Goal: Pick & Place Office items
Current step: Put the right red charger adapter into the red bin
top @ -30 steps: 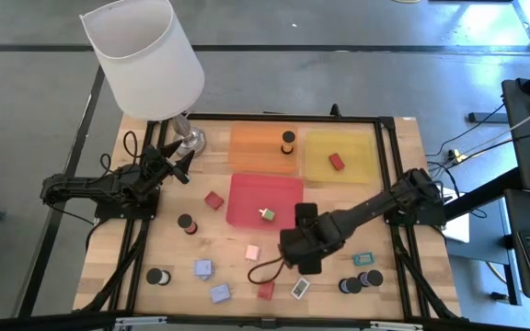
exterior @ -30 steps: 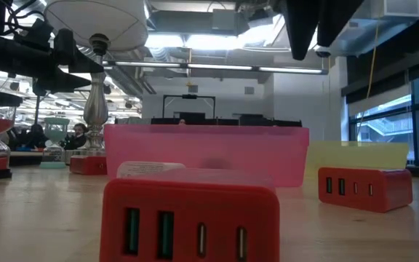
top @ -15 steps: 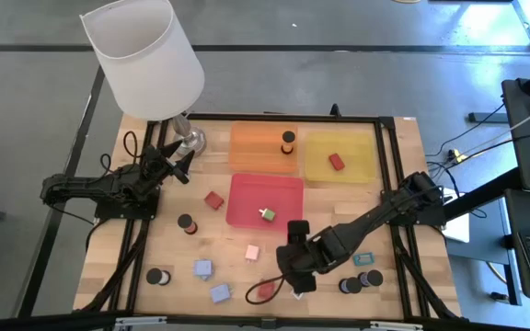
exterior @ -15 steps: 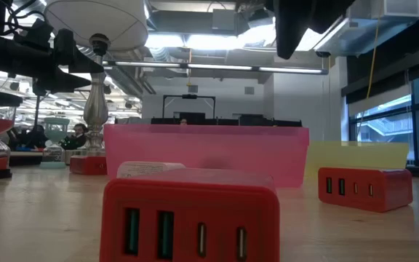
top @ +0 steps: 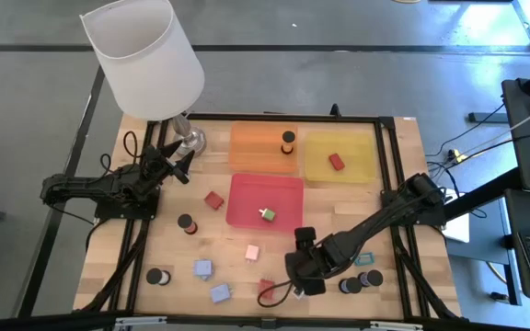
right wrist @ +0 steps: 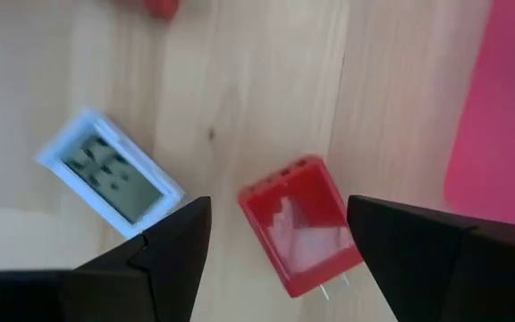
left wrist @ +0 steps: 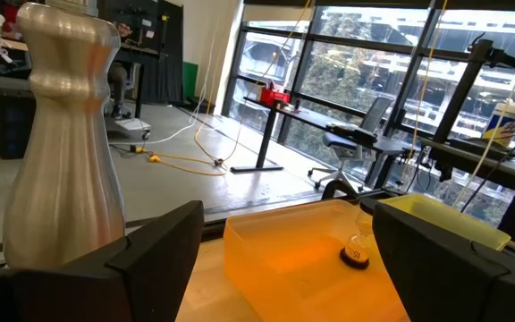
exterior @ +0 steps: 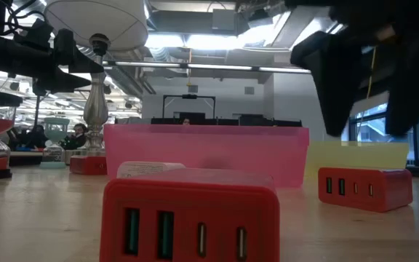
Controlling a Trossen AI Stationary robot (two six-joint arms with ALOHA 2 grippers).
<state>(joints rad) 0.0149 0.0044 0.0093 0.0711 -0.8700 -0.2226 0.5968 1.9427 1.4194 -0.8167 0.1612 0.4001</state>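
Note:
My right gripper hangs open over the table's near edge, pointing steeply down. In the right wrist view a red charger block lies flat on the wood between the two fingers, untouched, with a small white display rectangle beside it. In the high view the red block shows just left of the gripper. My left gripper waits open at the far left, level, facing the lamp base.
Orange tray holds a black cylinder, yellow tray a red block, red tray a small green piece. Loose pink and lavender blocks, black cylinders and a teal rectangle lie around the gripper.
My right gripper has gone down and toward the table's near edge, from beside the red tray to over the red charger block and the white rectangle. In the low view it has sunk lower and moved right, at the upper right. Its fingers have stayed open.

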